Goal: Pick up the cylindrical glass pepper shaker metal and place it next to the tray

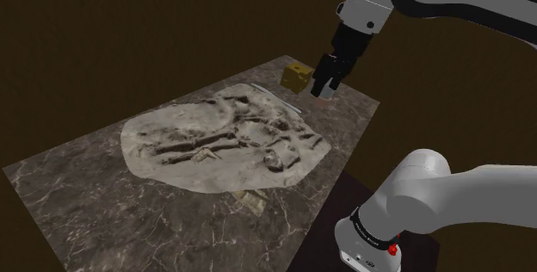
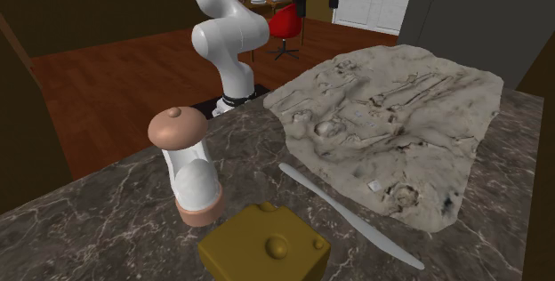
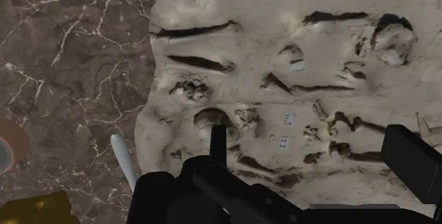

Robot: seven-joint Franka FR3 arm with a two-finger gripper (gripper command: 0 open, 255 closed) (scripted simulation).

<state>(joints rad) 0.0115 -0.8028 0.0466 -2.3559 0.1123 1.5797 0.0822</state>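
Approach step; my end effector (image 3: 308, 136) hangs over the tray (image 3: 248, 45), fingers spread wide, gripping nothing; pepper shaker (image 2: 188, 168) stands upright on the bench (image 2: 89, 226), well off to my side past the grey blade (image 2: 347, 219), near the yellow block (image 2: 263, 249); probably that pinkish disc in the wrist view; next: shift above it, descend, close.

The wrist view's edge cuts off most of the pepper shaker (image 3: 8, 149) and the yellow block (image 3: 34, 210).
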